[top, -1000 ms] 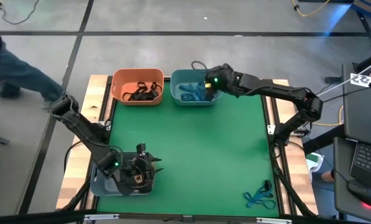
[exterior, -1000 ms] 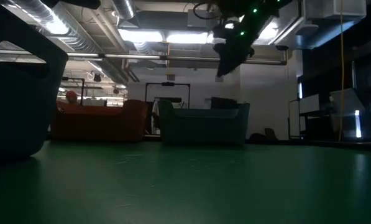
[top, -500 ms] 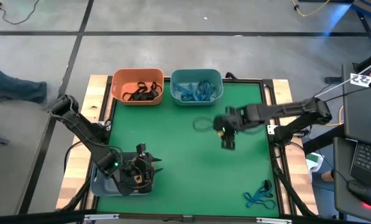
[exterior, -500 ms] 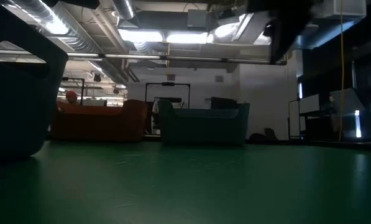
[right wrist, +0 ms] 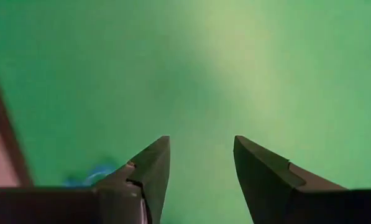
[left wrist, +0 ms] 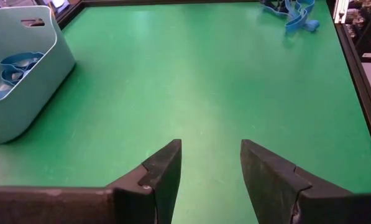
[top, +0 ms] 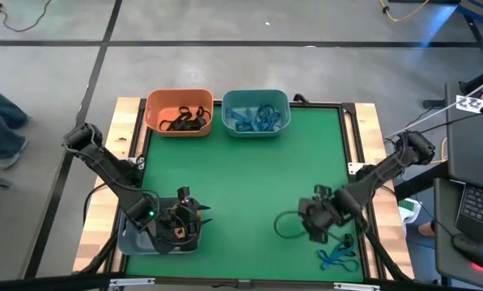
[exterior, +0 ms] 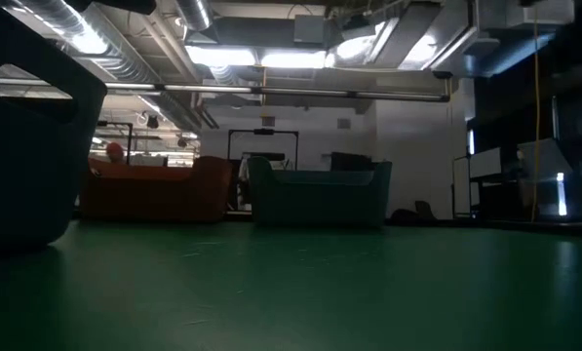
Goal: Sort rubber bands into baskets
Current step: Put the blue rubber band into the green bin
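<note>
Overhead view evenly lit, green mat (top: 241,186) bright, no hard shadows. Low view dim: ceiling lights (exterior: 261,58) glare white, mat (exterior: 291,292) dark, dark basket (exterior: 27,146) close by soft and out of focus. Left wrist view bright, pale sheen on mat (left wrist: 191,93) ahead of jaws. Right wrist view blurred throughout; pale glare patch ahead of jaws, blue smudge (right wrist: 92,177) beside one jaw unsharp.

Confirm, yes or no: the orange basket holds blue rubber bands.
No, in the high view the orange basket holds only black rubber bands, while the blue rubber bands lie in the teal basket beside it.
</note>
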### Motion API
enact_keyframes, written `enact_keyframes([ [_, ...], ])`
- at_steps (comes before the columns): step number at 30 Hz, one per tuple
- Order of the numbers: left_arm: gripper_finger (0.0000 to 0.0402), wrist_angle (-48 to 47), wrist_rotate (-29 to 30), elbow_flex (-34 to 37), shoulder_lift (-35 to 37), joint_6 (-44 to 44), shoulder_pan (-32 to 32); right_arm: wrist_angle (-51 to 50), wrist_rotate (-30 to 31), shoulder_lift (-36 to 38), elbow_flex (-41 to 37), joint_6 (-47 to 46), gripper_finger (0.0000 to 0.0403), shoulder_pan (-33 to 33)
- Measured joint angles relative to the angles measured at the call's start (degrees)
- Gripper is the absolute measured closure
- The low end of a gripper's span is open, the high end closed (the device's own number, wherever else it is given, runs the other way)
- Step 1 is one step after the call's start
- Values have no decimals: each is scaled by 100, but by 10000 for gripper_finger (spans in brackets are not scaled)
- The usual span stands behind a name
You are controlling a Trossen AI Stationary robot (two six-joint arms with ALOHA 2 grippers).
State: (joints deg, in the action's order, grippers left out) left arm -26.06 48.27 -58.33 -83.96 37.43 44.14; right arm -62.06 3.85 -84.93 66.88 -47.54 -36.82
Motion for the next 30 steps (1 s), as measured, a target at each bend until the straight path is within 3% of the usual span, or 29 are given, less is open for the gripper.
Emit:
enact_keyframes([
  [8, 240, -4, -2, 0, 0, -28, -5, 1759, -337, -37, -945, -1791, 226, -964],
  [17, 240, -40, -9, 0, 0, -31, -5, 2464, -650, -468, -1227, -3142, 226, -1616],
  [26, 240, -35, -9, 0, 0, -15, -5, 2299, -721, -1027, -1225, -3469, 227, -1871],
  [30, 240, -35, -9, 0, 0, -2, -5, 2302, -788, -1246, -1225, -3317, 256, -1864],
])
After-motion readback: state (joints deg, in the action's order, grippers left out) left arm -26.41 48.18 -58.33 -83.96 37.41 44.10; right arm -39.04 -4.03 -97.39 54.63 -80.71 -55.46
